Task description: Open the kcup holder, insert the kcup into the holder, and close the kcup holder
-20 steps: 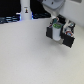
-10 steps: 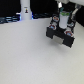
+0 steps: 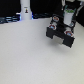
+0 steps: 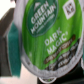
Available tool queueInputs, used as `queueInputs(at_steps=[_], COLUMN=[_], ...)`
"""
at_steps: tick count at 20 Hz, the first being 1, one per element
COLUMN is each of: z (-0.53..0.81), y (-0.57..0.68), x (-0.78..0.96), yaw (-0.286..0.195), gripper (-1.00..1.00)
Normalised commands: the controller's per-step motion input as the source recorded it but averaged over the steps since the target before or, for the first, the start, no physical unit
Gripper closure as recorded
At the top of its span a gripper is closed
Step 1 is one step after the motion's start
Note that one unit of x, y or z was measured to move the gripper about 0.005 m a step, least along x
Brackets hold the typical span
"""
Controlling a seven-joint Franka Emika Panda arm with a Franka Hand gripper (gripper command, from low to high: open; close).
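The kcup (image 4: pixel 45 37) fills the wrist view, its bright green lid with white lettering turned toward the camera. A teal finger pad (image 4: pixel 12 46) presses one side of it and a dark finger edge shows at the other side. In the exterior view my gripper (image 3: pixel 67 25) hangs at the back right, low against the black boxy kcup holder (image 3: pixel 54 34). Their dark shapes merge, so the holder's fronts cannot be told open or shut. A small green spot (image 3: pixel 68 31) shows at the gripper.
A white bottle-like post (image 3: pixel 25 9) stands at the back on the exterior view's left. A dark strip runs along the far edge of the pale table (image 3: pixel 30 60).
The arm above the gripper has shifted toward the exterior view's right. The gripper has moved from the black holder's front to its back right.
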Motion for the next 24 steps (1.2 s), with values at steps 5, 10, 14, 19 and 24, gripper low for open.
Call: queueInputs(at_steps=[5,10,14,19,24], z=[-0.07,-0.15,-0.15,-0.09,-0.15], y=[0.21,0.09,0.06,0.01,-0.01], x=[-0.38,-0.33,-0.34,-0.27,-0.08], yaw=[0.106,0.077,0.067,0.045,0.018], gripper=[1.00,1.00,1.00,1.00,1.00])
